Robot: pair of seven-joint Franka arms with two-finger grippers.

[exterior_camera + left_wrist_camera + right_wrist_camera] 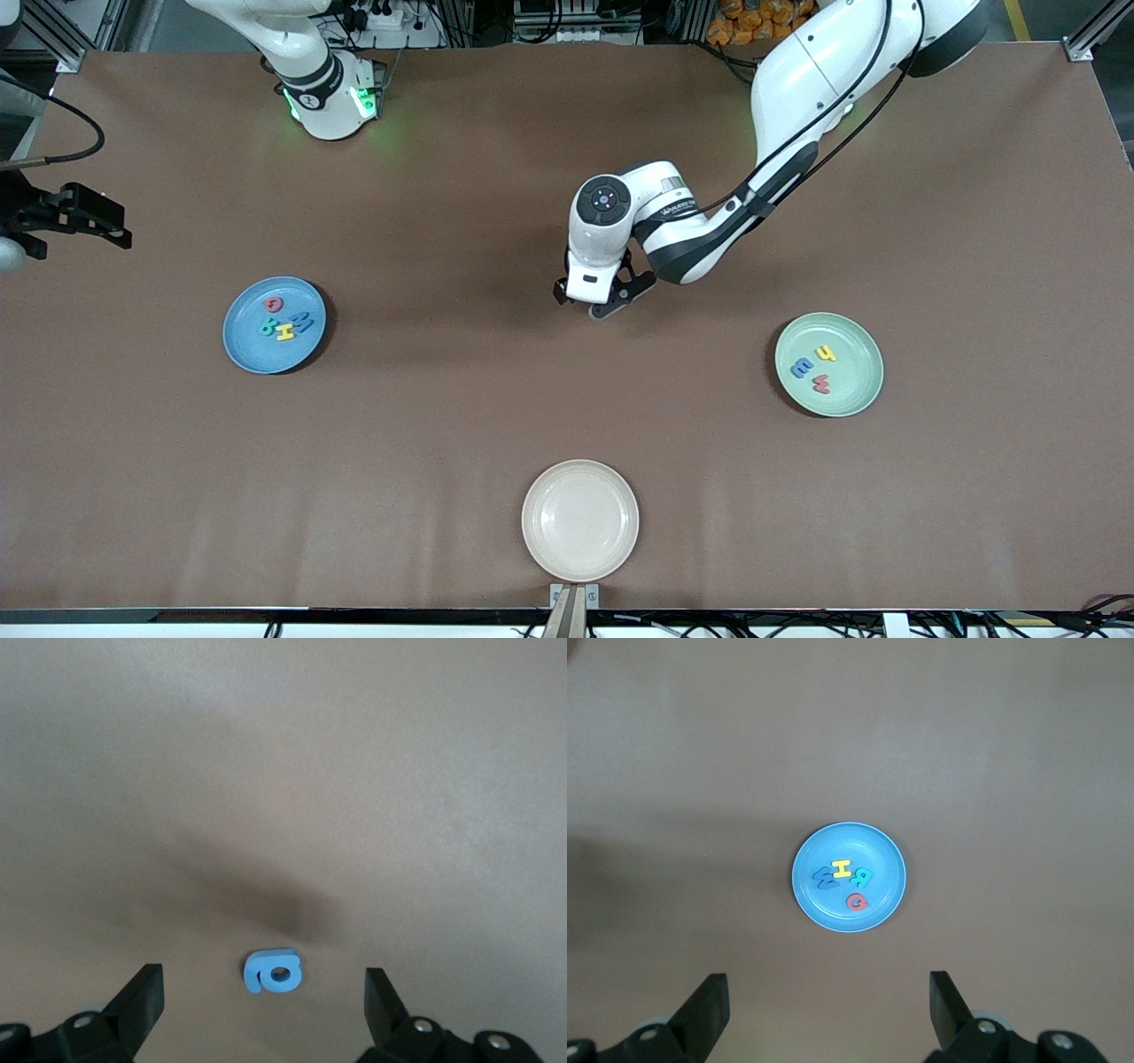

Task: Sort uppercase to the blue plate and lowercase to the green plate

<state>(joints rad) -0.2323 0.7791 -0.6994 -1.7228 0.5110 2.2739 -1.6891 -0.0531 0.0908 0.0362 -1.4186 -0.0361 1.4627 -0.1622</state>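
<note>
Nearest me sits a cream plate (pixel 579 520). My left gripper (pixel 604 299), fingers spread and holding nothing, hovers over the blue a (pixel 273 971) on the table mid-way; my right gripper (pixel 84 217), likewise spread, waits over the table's edge, with four capitals in the blue plate (pixel 244 341).

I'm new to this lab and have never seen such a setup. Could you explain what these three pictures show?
Two white robot arms work at a brown table. The big picture looks down from a high camera facing them; the other two come from cameras on each arm's wrist.

The left gripper hangs low over the middle of the table, jaws open and empty. Its wrist camera shows a blue letter a lying on the table between them.

The right gripper waits at its end of the table, jaws open, holding nothing.

The blue plate holds four capital letters. The green plate holds three small letters. A cream plate, nearest the front camera, holds nothing.
</note>
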